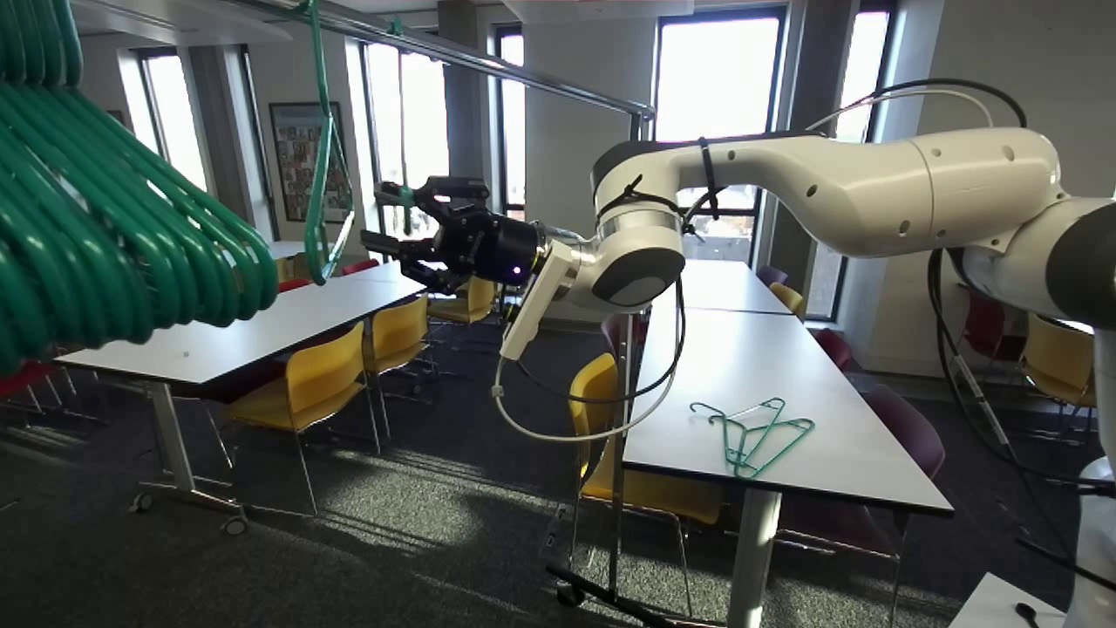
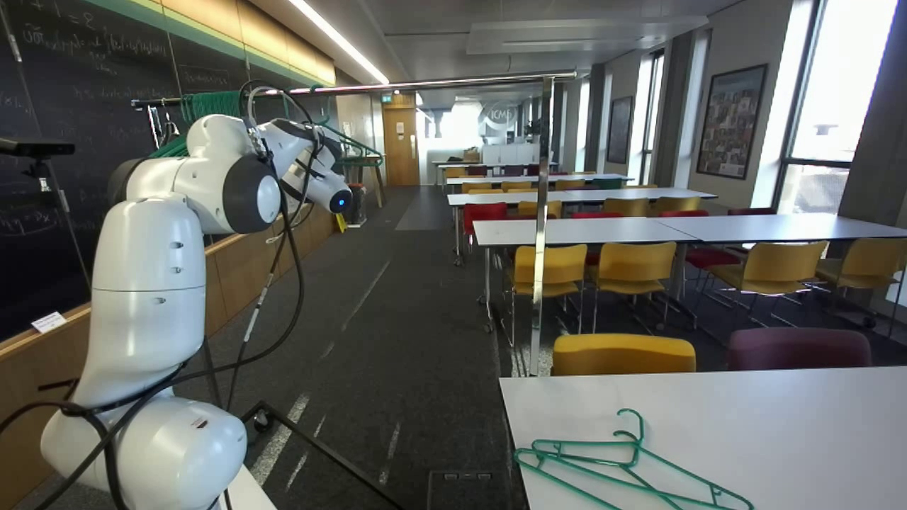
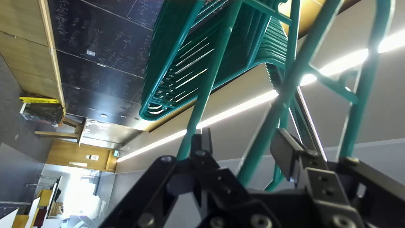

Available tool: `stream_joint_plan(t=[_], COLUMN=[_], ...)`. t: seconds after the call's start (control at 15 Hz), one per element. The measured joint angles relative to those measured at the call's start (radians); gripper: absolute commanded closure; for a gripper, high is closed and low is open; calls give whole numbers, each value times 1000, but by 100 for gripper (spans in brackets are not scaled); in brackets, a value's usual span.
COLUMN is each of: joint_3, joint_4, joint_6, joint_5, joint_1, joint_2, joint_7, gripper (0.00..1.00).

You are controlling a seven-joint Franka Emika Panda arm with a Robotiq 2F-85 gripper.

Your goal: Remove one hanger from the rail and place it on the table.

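Wrist view: blackboard (image 3: 106,50) behind hangers (image 3: 173,55)

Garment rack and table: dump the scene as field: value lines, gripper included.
rail: horizontal silver bar
packed hangers: dense green row on the rail
lone hanger: on the rail, apart from the packed hangers
gripper: open, jaws apart
between jaws, wrist view: green hanger bar; contact unclear
table: white top, two green hangers lying on it, overlapping
seating: yellow chair at the table
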Motion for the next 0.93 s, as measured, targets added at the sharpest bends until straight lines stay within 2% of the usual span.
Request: stream_joint_plan(t=[0.07,0.2,0.27,0.4,0.93], joint_3=[0,0,0,0,0], joint_4=[0,0,0,0,0], joint_6=[0,0,0,0,0], joint_5=[0,0,0,0,25], joint_1=[0,0,0,0,-3], joint_2=[0,0,0,0,0], joint_7=[0,0,0,0,0], gripper=[5,18,4,0,0])
